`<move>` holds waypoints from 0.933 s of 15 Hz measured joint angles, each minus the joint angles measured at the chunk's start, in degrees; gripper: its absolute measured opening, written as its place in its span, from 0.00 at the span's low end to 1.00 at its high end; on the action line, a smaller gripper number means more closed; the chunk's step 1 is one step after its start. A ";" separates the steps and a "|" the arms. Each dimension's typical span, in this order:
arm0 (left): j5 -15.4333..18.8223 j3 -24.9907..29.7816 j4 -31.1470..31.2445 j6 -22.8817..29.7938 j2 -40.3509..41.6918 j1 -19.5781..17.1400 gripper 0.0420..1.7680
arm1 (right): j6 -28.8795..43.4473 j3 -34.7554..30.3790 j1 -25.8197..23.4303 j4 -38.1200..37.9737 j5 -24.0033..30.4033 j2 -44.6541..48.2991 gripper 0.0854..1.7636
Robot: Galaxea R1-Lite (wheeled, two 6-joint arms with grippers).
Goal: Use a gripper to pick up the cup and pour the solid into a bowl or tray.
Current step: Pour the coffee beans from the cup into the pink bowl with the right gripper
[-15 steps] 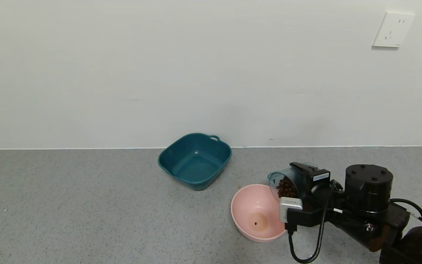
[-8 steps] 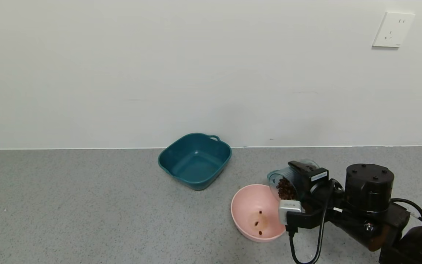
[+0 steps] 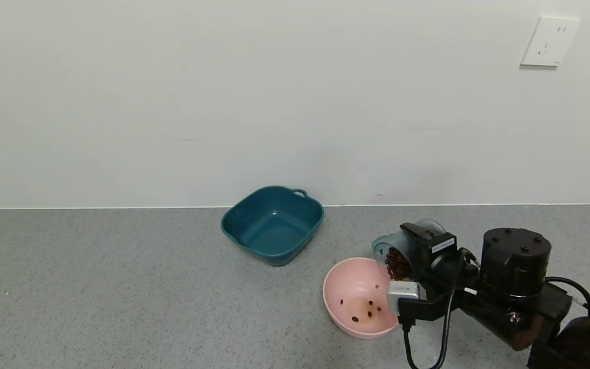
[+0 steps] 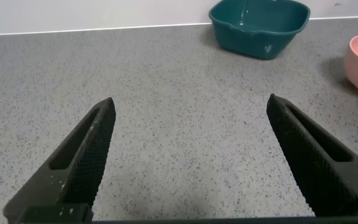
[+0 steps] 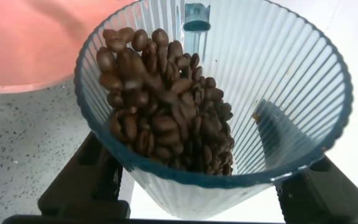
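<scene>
Head view: right tool (image 3: 412, 256) tips cup (image 3: 400, 252) seemingly over bowl (image 3: 337, 279) rim

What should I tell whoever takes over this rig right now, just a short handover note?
Right gripper: shut on the cup, tipped on its side, mouth over the pink bowl's rim.
Left gripper: open, parked well above bare counter, holding nothing.
Done: cup picked up; a few beans lie in the bowl.
Left: most of the solid sits in the cup; tip further to empty it. The teal tub is not in use.
</scene>
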State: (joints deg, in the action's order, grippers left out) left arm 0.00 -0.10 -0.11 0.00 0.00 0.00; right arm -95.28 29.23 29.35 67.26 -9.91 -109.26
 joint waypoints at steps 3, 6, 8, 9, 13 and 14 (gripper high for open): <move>0.00 0.00 0.00 0.00 0.00 0.00 0.99 | -0.45 0.12 1.15 0.00 -0.76 -0.11 0.76; 0.00 0.00 0.00 0.00 0.00 0.00 0.99 | -1.29 0.12 1.45 0.11 -0.74 -0.27 0.76; 0.00 0.00 0.01 0.00 0.00 0.02 0.99 | -1.49 0.06 1.54 0.35 -0.98 -0.29 0.76; 0.00 0.00 0.00 0.00 0.00 0.00 0.99 | -1.63 -0.13 1.65 0.38 -1.39 -0.30 0.76; 0.00 0.00 0.00 0.00 0.00 0.00 0.99 | -2.07 -0.07 1.87 0.49 -1.55 -0.33 0.76; 0.00 0.00 -0.02 0.00 0.00 0.00 0.99 | -2.12 0.00 1.87 0.49 -1.55 -0.33 0.76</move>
State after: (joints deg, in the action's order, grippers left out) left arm 0.00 -0.10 -0.13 0.00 0.00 0.00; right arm -97.40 29.23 31.22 67.74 -11.46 -109.59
